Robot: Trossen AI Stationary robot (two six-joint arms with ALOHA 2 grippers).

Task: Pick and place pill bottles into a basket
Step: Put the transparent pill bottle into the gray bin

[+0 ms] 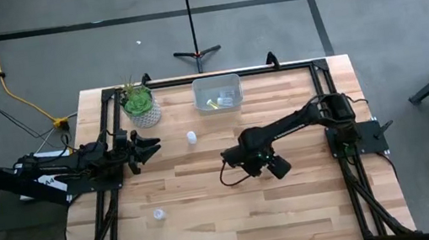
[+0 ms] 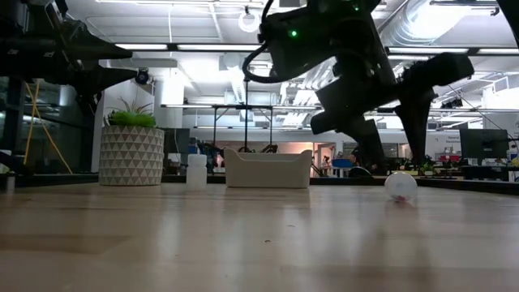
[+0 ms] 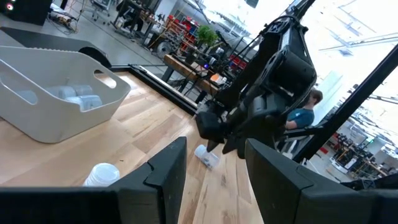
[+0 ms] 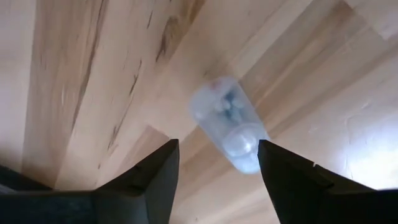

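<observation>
The pale basket [image 1: 216,92] stands at the table's far middle with several white bottles and a yellowish one inside; it also shows in the low view [image 2: 268,169] and the left wrist view [image 3: 56,93]. My right gripper [image 1: 232,159] is open, pointing down over a clear-white pill bottle [image 4: 231,124] that lies on its side on the wood, with a finger on either side of it and apart from it. The low view shows that bottle [image 2: 401,186] end-on. Another bottle [image 1: 191,137] stands upright on its base. A third [image 1: 159,215] is at the near left. My left gripper [image 1: 150,144] is open and empty by the plant.
A white pot with a green plant [image 1: 140,104] stands at the far left, just behind my left gripper. Black frame rails [image 1: 275,66] run along the table's far and side edges. Bare wood lies across the near half [image 1: 247,226].
</observation>
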